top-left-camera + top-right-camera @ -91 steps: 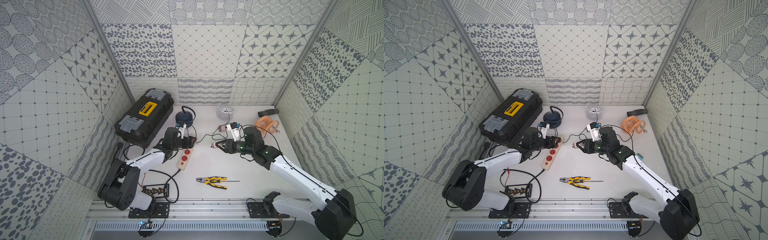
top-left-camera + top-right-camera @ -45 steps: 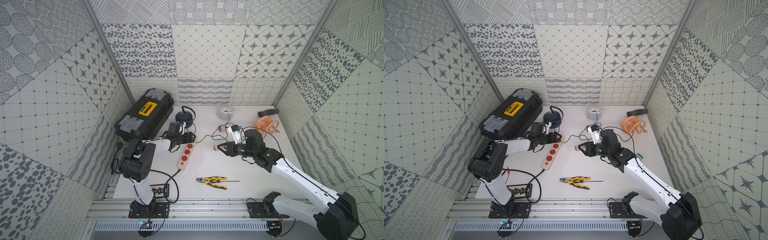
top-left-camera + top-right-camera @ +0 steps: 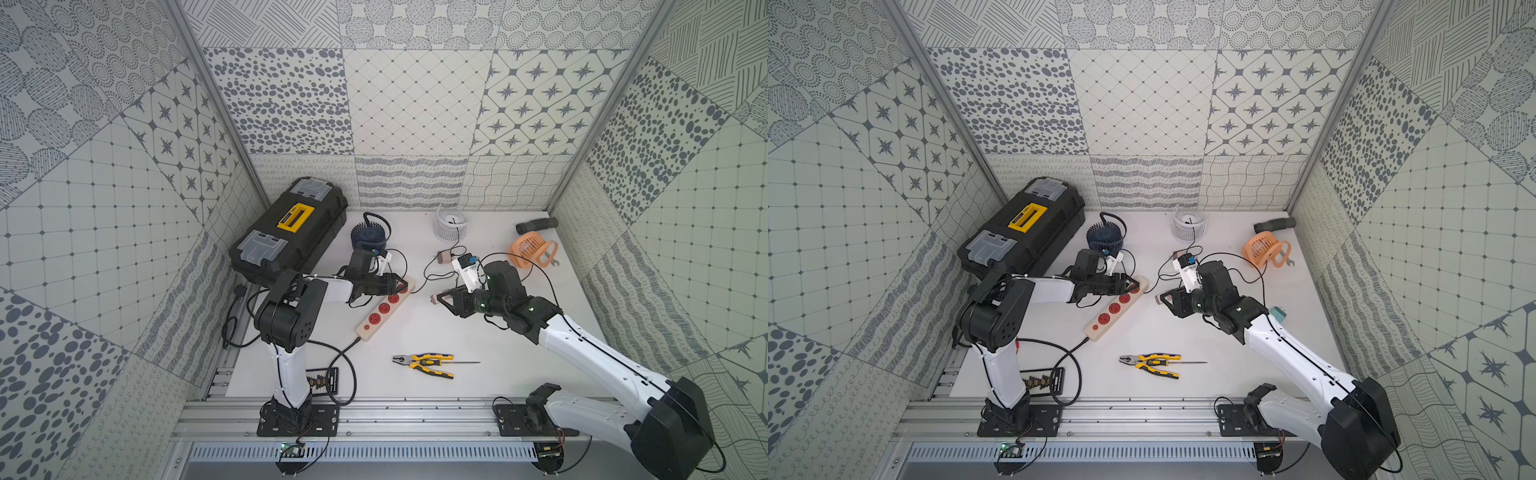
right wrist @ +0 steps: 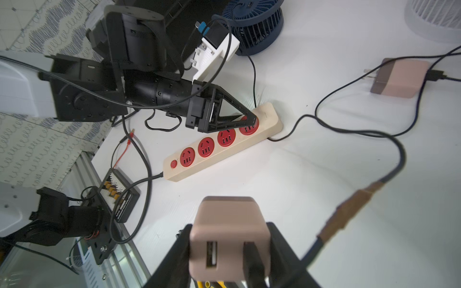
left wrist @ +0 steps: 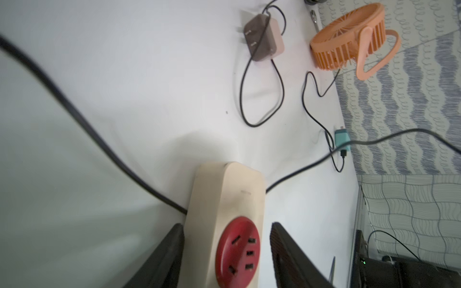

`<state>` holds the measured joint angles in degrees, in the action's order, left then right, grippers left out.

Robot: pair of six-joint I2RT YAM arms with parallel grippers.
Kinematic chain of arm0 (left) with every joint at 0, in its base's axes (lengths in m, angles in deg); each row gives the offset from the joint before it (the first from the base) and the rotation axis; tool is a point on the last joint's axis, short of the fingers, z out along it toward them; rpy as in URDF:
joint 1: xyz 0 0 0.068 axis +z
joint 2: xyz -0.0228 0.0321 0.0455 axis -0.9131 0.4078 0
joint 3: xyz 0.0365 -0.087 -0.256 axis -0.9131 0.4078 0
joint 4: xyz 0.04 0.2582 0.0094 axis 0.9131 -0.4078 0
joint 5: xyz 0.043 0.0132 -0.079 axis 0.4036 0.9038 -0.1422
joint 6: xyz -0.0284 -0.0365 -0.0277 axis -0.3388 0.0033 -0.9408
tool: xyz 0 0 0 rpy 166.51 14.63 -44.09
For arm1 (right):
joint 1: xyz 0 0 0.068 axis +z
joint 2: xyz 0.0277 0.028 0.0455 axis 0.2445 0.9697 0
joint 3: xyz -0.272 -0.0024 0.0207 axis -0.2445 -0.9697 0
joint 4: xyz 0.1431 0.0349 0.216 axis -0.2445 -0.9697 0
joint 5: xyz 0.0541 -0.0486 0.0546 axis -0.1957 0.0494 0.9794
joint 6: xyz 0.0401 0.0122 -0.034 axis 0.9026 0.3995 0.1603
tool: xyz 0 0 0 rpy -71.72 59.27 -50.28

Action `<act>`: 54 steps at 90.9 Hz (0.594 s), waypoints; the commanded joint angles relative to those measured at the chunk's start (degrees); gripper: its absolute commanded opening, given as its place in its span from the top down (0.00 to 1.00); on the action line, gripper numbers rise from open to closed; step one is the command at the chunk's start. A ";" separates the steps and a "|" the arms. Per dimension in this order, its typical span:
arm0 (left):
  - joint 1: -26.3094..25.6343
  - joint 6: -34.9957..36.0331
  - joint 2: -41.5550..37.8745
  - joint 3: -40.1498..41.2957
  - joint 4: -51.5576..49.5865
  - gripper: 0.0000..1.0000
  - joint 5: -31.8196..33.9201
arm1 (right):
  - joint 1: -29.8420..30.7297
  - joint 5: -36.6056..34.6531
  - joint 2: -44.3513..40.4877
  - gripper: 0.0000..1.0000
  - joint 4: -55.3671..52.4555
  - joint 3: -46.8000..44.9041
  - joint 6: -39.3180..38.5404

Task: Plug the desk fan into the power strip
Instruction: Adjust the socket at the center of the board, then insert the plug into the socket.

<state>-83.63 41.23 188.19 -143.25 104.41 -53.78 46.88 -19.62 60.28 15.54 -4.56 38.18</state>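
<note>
Cream power strip, diagonal on the surface, far end straddled by the half-open left end effector, lies leftward of the right end effector clamping a pink plug.

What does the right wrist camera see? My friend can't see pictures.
The right hand grips a pink charger plug close to the camera. Beyond it, the left hand straddles one end of the cream power strip.
</note>
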 commanded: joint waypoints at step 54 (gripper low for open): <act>-2.64 -6.93 -19.84 15.41 -3.74 0.51 8.00 | 7.35 -13.52 24.89 0.70 2.41 15.42 -13.15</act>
<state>-85.95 39.92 171.01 -131.32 103.28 -47.14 53.90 -31.95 82.68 14.47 7.99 27.53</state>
